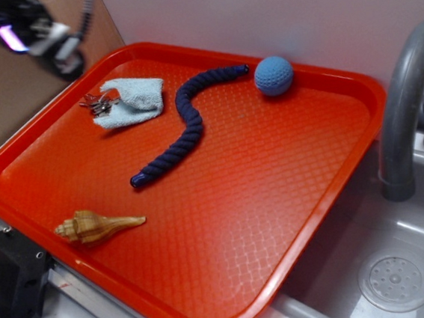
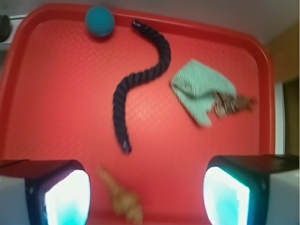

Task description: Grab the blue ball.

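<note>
Orange-red tray (image 1: 328, 193) beside a sink. The blue ball (image 1: 274, 75) rests near the tray's far rim, just beyond one end of the navy rope (image 1: 186, 127). A pale blue cloth (image 1: 133, 100) lies over what appears to be a key bunch (image 1: 95, 104); a seashell (image 1: 94, 226) lies apart. The claw (image 2: 145, 194), released and empty, hovers high above the shell side, its fingers (image 2: 61, 194) spread wide.
</note>
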### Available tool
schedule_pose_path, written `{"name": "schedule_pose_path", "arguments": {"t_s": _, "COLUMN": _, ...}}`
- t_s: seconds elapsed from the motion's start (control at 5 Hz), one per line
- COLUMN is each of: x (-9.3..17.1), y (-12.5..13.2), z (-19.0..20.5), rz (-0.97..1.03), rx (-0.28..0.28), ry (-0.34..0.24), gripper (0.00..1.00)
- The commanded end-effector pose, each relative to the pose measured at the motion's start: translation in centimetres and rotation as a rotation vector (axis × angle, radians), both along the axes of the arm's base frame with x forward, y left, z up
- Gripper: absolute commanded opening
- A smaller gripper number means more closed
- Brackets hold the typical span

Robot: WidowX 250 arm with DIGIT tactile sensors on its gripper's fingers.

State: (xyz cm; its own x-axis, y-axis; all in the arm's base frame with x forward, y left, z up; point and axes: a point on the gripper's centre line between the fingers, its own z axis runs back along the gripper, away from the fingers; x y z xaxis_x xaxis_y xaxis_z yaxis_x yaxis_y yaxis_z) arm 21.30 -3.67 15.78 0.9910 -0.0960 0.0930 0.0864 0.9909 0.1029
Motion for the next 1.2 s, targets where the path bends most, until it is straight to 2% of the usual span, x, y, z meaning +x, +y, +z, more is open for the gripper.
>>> {"name": "schedule_pose_path", "arguments": {"t_s": 0.0, "x": 10.1, "y": -3.5, "z": -4.9, "rz": -0.129, "rx": -0.053, "ry": -0.055, "gripper": 1.00}}
{"name": "schedule_pose_path", "arguments": {"t_s": 0.2, "x": 13.6, "y": -4.7, "z": -5.6, "rz": -0.153, "rx": -0.123, "ry": -0.123, "gripper": 1.00}}
{"name": "schedule_pose_path", "arguments": {"t_s": 0.4, "x": 15.4, "y": -6.1, "z": -6.6, "rz": -0.166, "rx": -0.183, "ry": -0.125, "gripper": 1.00}}
{"name": "schedule_pose_path", "arguments": {"t_s": 0.6, "x": 16.5, "y": -7.0, "z": -9.0, "rz": -0.171, "rx": -0.130, "ry": -0.109, "gripper": 1.00}}
{"name": "schedule_pose_path", "arguments": {"t_s": 0.8, "x": 16.1, "y": -7.2, "z": -11.1, "rz": -0.156, "rx": -0.122, "ry": -0.060, "gripper": 0.82}}
{"name": "schedule_pose_path", "arguments": {"t_s": 1.0, "x": 14.5, "y": -7.2, "z": -10.9, "rz": -0.135, "rx": -0.121, "ry": -0.077, "gripper": 0.00}}
